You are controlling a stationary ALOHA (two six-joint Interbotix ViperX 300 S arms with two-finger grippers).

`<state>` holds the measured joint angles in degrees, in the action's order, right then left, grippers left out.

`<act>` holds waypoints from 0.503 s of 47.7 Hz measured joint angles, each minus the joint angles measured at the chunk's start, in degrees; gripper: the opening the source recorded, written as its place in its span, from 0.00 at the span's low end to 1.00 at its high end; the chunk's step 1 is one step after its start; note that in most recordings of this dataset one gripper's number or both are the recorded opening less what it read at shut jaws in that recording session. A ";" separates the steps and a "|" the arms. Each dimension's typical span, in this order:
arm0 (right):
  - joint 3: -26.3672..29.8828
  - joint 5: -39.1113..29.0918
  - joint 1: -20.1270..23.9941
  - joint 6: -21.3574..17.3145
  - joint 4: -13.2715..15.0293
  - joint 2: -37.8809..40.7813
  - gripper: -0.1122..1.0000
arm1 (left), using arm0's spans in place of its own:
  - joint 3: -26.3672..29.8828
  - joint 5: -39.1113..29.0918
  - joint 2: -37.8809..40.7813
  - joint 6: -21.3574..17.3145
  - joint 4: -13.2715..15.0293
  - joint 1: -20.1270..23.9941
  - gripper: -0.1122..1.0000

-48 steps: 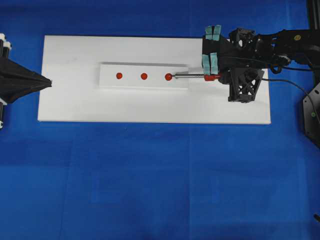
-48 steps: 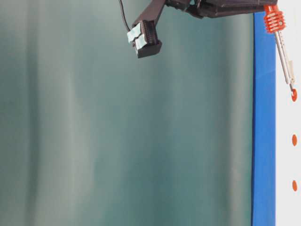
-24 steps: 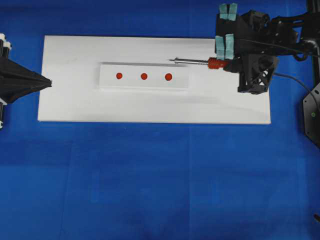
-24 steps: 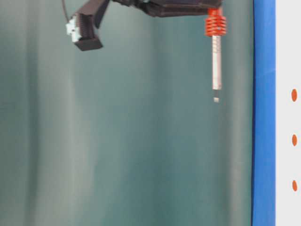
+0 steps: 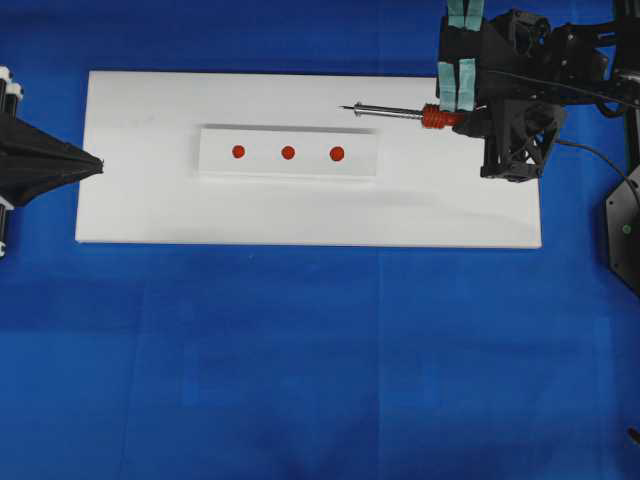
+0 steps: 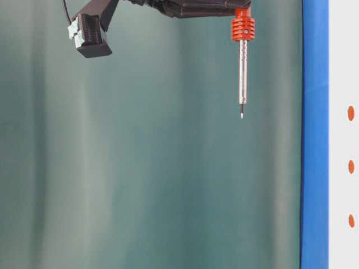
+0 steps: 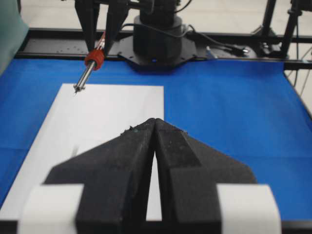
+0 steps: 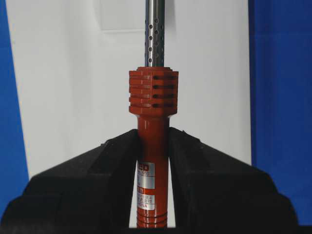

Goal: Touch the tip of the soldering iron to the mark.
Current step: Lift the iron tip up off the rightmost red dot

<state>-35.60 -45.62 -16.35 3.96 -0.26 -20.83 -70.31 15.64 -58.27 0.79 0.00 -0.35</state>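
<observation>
Soldering iron (image 5: pixel 405 112): red ribbed handle clamped between the jaws of the right pincer (image 8: pixel 153 146); shaft held roughly level, well above the white board (image 5: pixel 130 200), tip pointing toward the left pincer (image 7: pixel 154 127). In the table-level view the tip is seen clear of the surface.

Marks: three red dots in a row on the raised white strip (image 5: pixel 288 153). The nearest mark (image 5: pixel 337 153) lies near the tip in the overhead view but to one side of it; no contact is shown.

Left pincer: closed on nothing, parked at the far end of the board from the iron.

Risks noted:
- The tip could be set down beside the nearest mark, because shaft and row of dots are not in line.
- The handle could be turned or slid in the jaws if the tip is pressed hard, since the grip is taken on a narrow round section.
- The cord, barely visible behind the right arm, might possibly drag and pull the aim off.
</observation>
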 measured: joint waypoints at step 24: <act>-0.09 -0.09 6.59 -7.91 0.09 -0.26 0.16 | 0.00 0.26 0.00 -0.09 -0.09 0.00 0.10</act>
<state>-35.68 -45.70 -9.76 -3.96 -0.18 -21.09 -70.31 15.91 -58.27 0.70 -0.09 -0.35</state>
